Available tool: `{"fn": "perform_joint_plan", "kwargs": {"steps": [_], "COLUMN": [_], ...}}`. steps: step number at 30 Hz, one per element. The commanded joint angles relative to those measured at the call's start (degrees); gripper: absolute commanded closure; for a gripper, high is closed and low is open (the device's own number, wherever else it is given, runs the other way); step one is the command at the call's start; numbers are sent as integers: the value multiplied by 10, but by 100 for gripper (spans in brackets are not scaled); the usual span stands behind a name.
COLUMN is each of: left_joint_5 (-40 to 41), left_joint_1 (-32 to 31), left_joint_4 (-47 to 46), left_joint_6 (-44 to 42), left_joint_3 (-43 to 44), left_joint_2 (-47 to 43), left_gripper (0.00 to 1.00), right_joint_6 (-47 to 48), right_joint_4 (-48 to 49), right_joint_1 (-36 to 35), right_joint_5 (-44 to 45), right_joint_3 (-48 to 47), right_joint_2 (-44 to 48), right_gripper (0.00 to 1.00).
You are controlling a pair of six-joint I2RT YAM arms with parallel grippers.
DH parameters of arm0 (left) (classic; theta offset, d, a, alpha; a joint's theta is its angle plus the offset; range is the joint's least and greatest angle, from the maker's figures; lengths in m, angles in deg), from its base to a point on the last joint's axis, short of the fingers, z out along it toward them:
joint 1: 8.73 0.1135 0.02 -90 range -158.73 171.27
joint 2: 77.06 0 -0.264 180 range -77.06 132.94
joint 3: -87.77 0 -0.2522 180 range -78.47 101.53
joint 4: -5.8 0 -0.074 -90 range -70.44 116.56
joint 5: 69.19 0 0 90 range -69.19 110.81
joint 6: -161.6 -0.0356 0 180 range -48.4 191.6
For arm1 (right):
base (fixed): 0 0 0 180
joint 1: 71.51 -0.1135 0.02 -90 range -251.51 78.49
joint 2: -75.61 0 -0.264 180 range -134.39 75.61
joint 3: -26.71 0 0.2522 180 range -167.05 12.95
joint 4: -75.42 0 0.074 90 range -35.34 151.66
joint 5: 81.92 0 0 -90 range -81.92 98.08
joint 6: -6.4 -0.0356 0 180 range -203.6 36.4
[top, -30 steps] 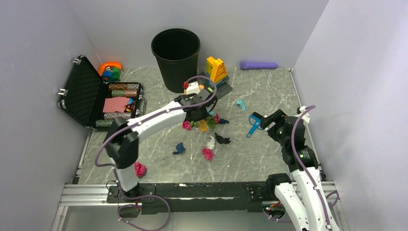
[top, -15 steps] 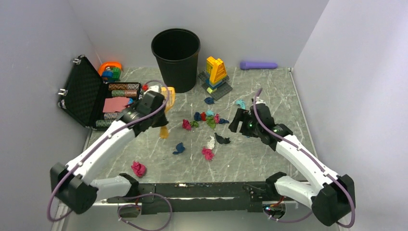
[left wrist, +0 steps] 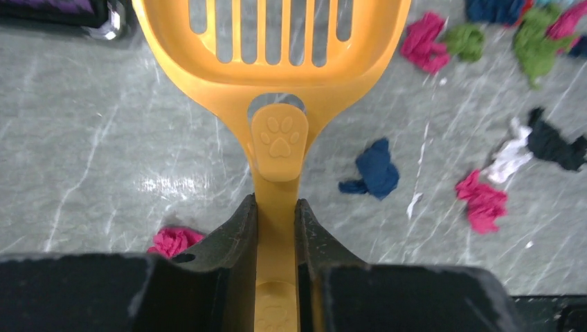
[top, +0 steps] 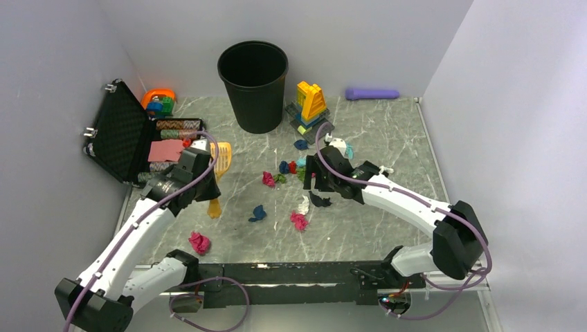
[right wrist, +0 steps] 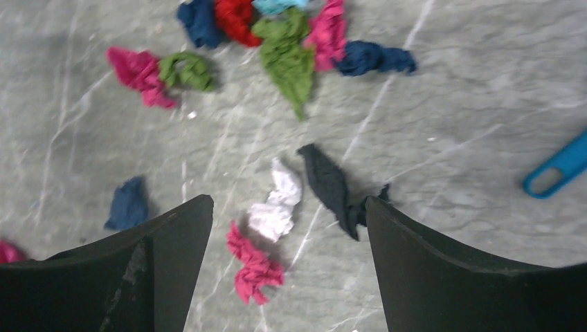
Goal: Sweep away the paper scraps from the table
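Paper scraps (top: pixel 299 220) are scattered over the table (top: pixel 387 138), mostly about its middle. One pink wad (top: pixel 199 242) is seen alone at 7 o'clock, nearest the bases. At 9 o'clock, an orange slotted scoop (left wrist: pixel 277 138) is clamped by its handle in the left gripper (left wrist: pixel 277 207), its blade pointed toward 12 o'clock. Near the middle, the right gripper (right wrist: pixel 285 204) is held spread wide and empty above white, dark and pink wads. Farther off, at 12 o'clock, a black bin (top: pixel 253 83) is stood beside toy bricks (top: pixel 310 104).
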Motion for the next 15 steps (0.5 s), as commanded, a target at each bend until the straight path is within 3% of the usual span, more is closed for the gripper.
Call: {"fn": "perform_joint_plan", "kwargs": {"steps": [1, 7, 15], "left_joint_5": [-52, -88, -104], "left_joint_1": [2, 2, 1], "left_joint_4": [-31, -103, -150], "left_joint_6": [-23, -7, 2], "left_joint_3": [-51, -104, -119], "left_joint_2": [0, 13, 62], "left_gripper": [81, 81, 82], "right_joint_6": [-32, -56, -88], "right_joint_4": [-38, -56, -65], "right_joint_1": [3, 20, 183], "right_joint_5": [125, 145, 123], "right_joint_3": [-36, -22, 49], "right_joint_2": [-10, -6, 26], "right_gripper": [14, 14, 22]}}
